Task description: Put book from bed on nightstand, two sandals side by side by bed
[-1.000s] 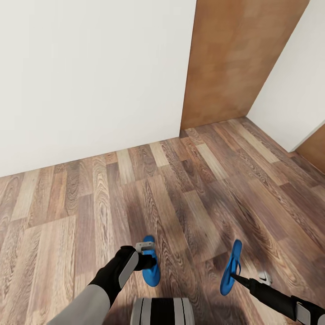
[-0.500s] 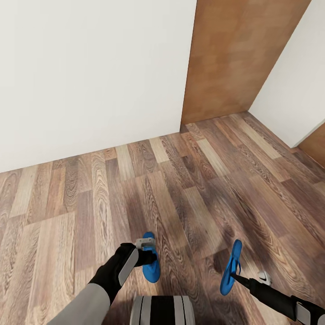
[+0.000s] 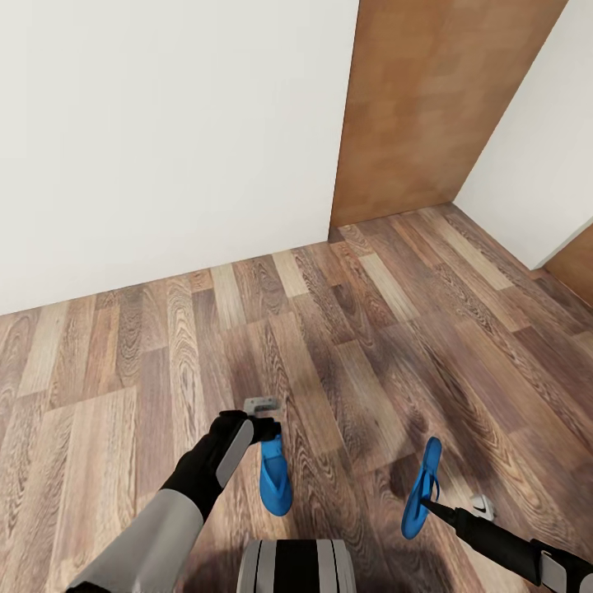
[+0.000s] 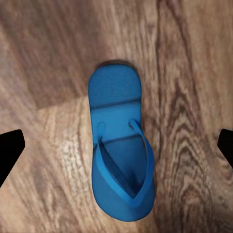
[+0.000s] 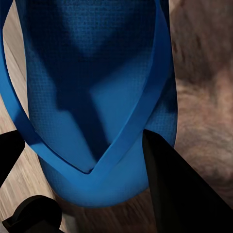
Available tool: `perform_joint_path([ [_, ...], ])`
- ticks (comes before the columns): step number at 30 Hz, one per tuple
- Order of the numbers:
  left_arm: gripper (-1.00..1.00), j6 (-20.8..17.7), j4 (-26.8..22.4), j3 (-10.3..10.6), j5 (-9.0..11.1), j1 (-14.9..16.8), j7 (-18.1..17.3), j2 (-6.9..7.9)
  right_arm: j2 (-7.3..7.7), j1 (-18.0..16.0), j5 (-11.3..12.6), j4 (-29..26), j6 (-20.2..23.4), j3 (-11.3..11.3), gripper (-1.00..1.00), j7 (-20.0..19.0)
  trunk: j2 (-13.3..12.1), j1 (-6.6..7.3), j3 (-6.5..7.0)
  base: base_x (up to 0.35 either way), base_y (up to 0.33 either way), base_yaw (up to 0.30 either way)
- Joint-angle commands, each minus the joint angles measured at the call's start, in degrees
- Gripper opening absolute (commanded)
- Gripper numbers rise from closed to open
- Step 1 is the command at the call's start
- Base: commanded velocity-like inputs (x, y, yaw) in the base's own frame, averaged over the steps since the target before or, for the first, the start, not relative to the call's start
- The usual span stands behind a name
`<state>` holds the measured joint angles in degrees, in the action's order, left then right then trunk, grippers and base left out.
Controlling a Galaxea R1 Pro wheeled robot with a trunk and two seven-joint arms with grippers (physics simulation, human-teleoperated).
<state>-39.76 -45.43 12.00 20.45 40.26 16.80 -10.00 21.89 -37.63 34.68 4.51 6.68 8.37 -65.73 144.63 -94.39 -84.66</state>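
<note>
Two bright blue sandals are in the head view near my base. One sandal [image 3: 275, 483] lies flat on the wood floor, strap side up; the left wrist view looks straight down on this sandal [image 4: 121, 155]. My left gripper [image 3: 265, 428] hangs just above its far end, open, with its black fingertips [image 4: 9, 150] wide apart on either side and not touching it. The other sandal [image 3: 422, 486] stands tilted on its edge off the floor, with my right gripper [image 3: 430, 501] shut on it; close up, the strap of that sandal [image 5: 97, 87] runs between the dark fingers [image 5: 167, 184]. Book, bed and nightstand are out of view.
A white wall [image 3: 165, 132] runs across the far side, a brown wooden panel [image 3: 428, 107] stands at its corner, and another white wall [image 3: 535, 165] angles in at the right. Wood-plank floor [image 3: 346, 329] lies between them and my base [image 3: 296, 567].
My left gripper has opened, let go of its sandal and pulled up and away from it; that sandal now lies on the floor. The right arm and its sandal have stayed put.
</note>
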Motion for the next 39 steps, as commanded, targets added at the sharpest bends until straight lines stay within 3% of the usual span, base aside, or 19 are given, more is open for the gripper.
perform_joint_path([
  [1,1.0,-0.2,0.0,0.1,0.7,0.0,0.4,0.0,0.0,-0.1,0.7,0.2,0.7,0.4,-1.0,-0.2,0.0,0.01,-0.04,0.0,0.0,0.0],
  [8,1.0,-0.9,2.6,0.2,3.1,0.1,-2.8,0.0,0.0,-0.1,0.7,0.2,0.7,0.4,-1.0,-0.2,0.0,0.01,-0.04,0.0,0.0,0.0],
  [10,1.0,-7.4,4.2,0.2,4.3,0.1,-9.7,0.0,0.0,-0.1,0.7,0.2,0.7,0.4,-1.0,-0.2,0.0,0.01,-0.04,0.0,0.0,0.0],
  [13,1.0,-10.0,4.5,0.2,4.5,0.1,-12.3,0.0,0.0,-0.1,0.7,0.2,0.7,0.4,-1.0,-0.2,0.0,0.01,-0.04,0.0,0.0,0.0],
  [25,1.0,-10.7,4.7,0.2,4.4,0.1,-13.2,0.0,0.0,-0.1,0.7,0.2,0.7,0.4,-1.0,-0.2,0.0,0.01,-0.04,0.0,0.0,0.0],
  [30,1.0,-8.6,5.1,0.2,4.3,0.1,-12.7,0.0,0.0,-0.1,0.7,0.2,0.7,0.4,-1.0,-0.2,0.0,0.01,-0.04,0.0,0.0,0.0],
  [33,1.0,-6.9,6.2,0.2,4.3,0.1,-11.1,0.0,0.0,-0.1,0.7,0.2,0.7,0.4,-1.0,-0.2,0.1,-0.07,-0.7,0.0,0.0,0.0],
  [39,1.0,-4.5,6.7,0.1,4.3,0.1,-9.0,0.0,0.0,-0.1,0.7,0.2,0.7,0.4,-1.0,-0.2,0.1,-0.07,-0.7,0.0,0.0,0.0],
])
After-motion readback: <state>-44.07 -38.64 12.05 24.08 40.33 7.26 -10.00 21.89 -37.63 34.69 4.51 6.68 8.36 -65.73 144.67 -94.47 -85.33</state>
